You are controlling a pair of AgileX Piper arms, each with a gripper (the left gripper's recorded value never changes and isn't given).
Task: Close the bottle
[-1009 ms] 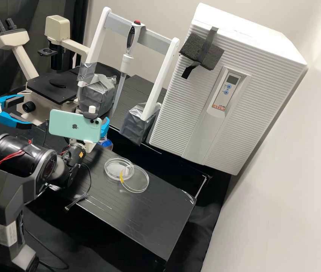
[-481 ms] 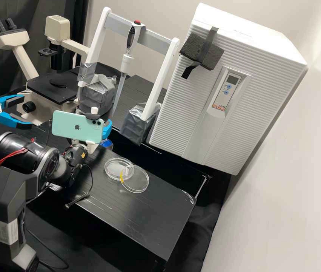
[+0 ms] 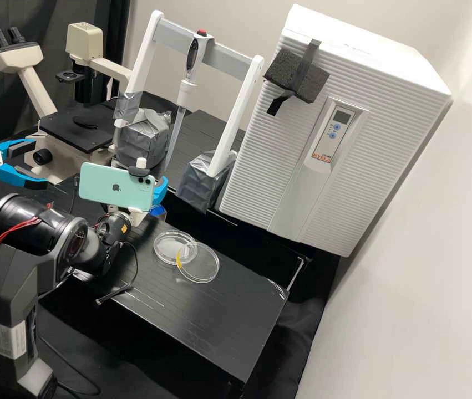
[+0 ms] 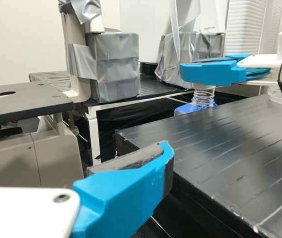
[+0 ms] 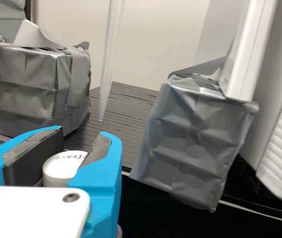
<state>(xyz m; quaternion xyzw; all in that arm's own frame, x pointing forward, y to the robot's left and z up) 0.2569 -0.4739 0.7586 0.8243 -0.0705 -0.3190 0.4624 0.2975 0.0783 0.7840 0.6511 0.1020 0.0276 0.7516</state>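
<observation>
bottle (image 4: pixel 195 104) sits just below right gripper (image 5: pixel 81 141) clamping white cap (image 5: pixel 64 166); left gripper (image 3: pixel 35 164) gapes empty.

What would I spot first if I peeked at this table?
The huge white ribbed machine stands at the far right of the black bench. Nearer the middle, a mint-green phone rides just in front of the blue-fingered right tool, which pinches a white cap right over the bottle and its bare threaded neck.

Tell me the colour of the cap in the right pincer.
White cap; right wrist view shows it best.
</observation>
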